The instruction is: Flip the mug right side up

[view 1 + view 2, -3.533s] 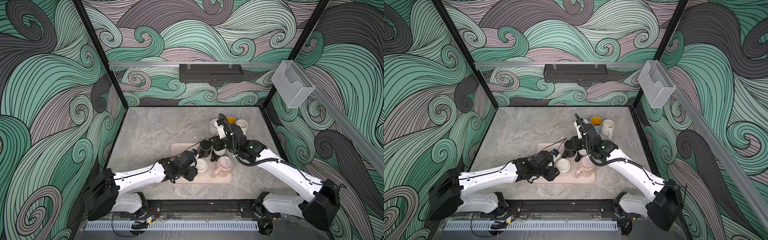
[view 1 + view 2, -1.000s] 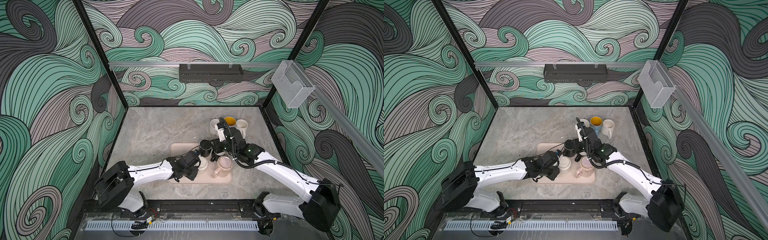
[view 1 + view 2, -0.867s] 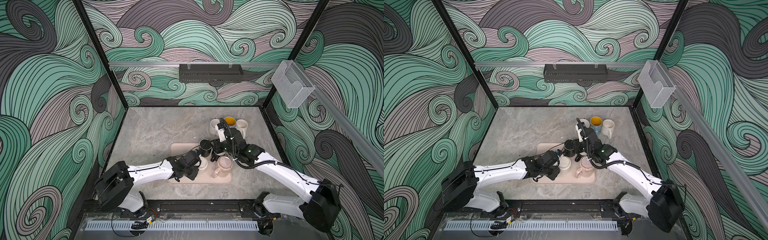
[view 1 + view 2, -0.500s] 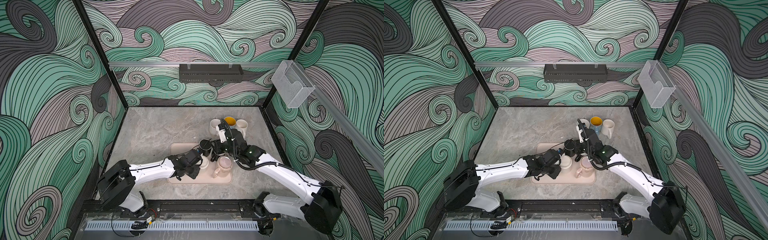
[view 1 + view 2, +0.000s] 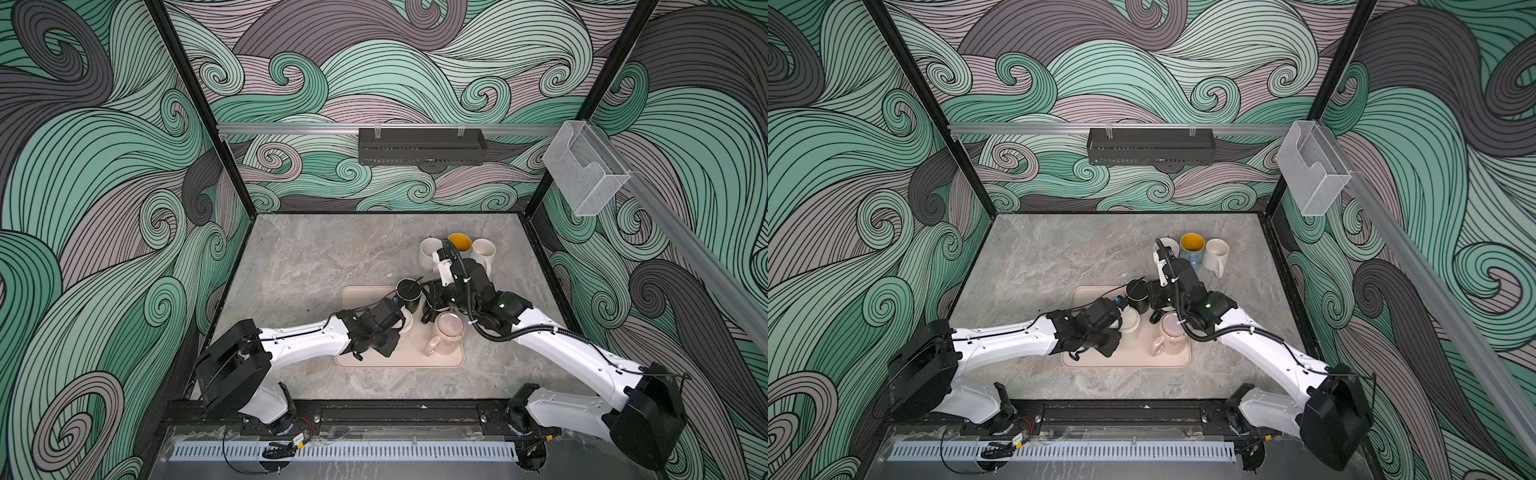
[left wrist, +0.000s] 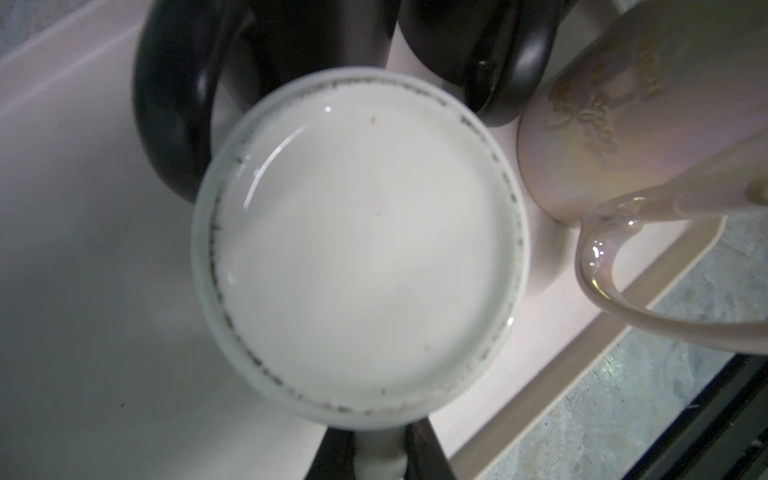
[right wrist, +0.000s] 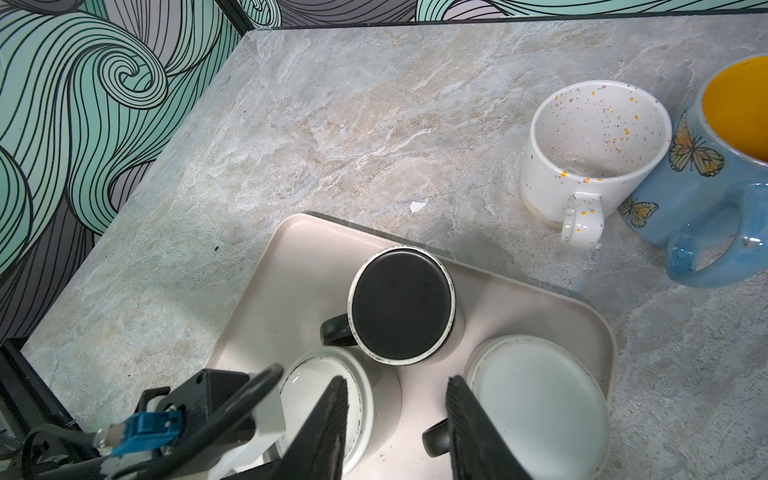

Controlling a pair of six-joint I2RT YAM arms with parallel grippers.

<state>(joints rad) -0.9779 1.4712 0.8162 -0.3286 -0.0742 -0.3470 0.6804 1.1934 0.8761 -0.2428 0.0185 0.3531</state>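
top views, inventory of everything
beige plastic tray: 1, beige, on grey marble table
white ceramic mug: 1, white, inverted on tray
matte black mug, black mug with white base: 2, black, inverted on tray
glossy pink mug: 1, pink, on tray
speckled white mug, blue butterfly mug, cream mug: 3, mixed, upright behind tray
black rack: 1, black, back wall
wire-mesh holder: 1, white, right wall
left gripper: 1, black, shut on white mug's handle
right gripper: 1, black, open over tray

Nothing legible stands anywhere. The pink mug bears gold script lettering — too blurred and tilted to read.
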